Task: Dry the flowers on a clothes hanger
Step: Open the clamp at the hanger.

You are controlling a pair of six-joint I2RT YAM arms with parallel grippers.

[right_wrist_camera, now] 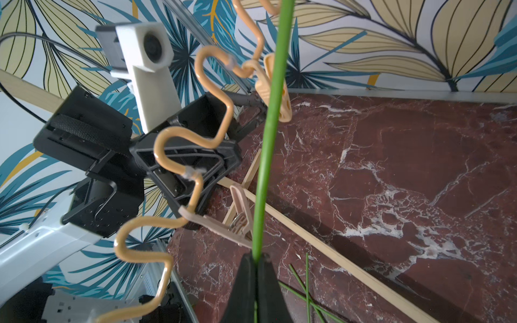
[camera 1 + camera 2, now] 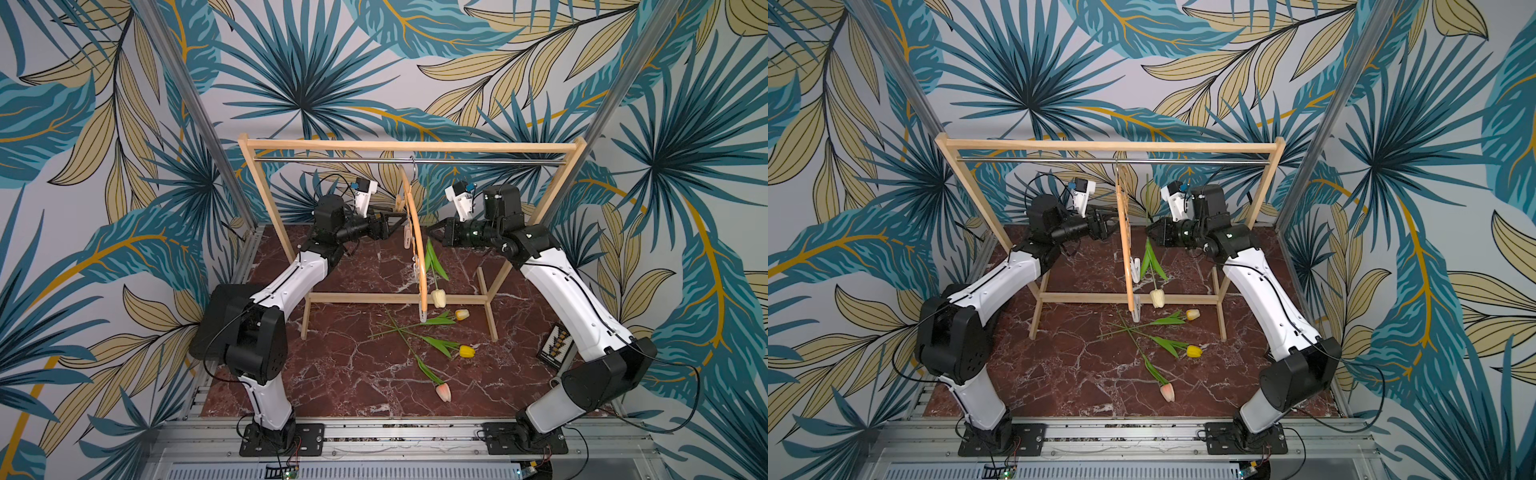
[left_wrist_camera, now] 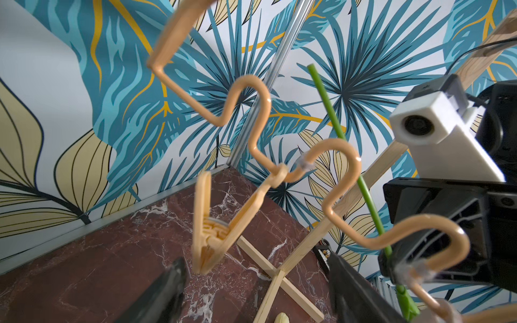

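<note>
A wooden rack [image 2: 415, 145] straddles the tabletop [image 2: 332, 374]; the hanger [image 2: 420, 249] hangs edge-on from it between both arms. The left claw [image 3: 254, 265] gapes wide, a clothespin [image 3: 212, 223] just beyond its fingers. The right claw [image 1: 256, 260] pinches the cream tulip [image 2: 439, 297] by its stem, head down. Three tulips [image 2: 467, 351] lie crossed below.
</note>
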